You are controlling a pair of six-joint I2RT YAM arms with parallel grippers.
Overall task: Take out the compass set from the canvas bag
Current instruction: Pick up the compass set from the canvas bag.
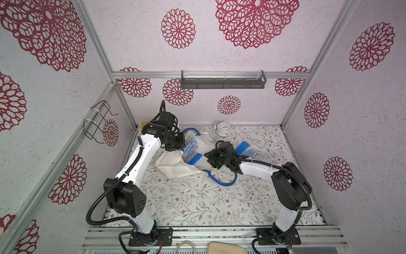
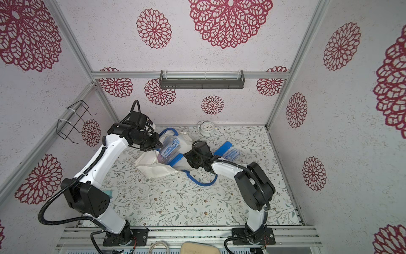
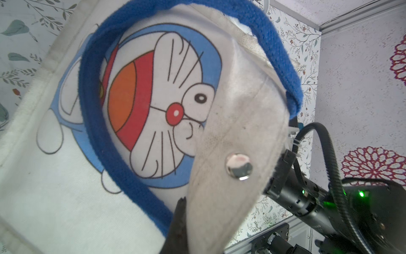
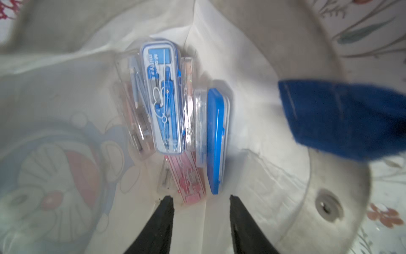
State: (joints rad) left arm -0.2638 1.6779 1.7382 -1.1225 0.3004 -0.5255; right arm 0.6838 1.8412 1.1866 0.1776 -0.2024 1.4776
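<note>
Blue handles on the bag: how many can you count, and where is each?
2. One handle arcs at the bag's far rim; the other handle lies on the table at its near side, partly under the right arm. None looks hidden.

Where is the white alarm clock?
In both top views the alarm clock sits at the far edge of the table by the back wall, just beyond the canvas bag.

Bright, even light, soft shadows; wide-angle bending at edges; canvas bag (image 4: 263,55) blurred in right wrist view.
</note>
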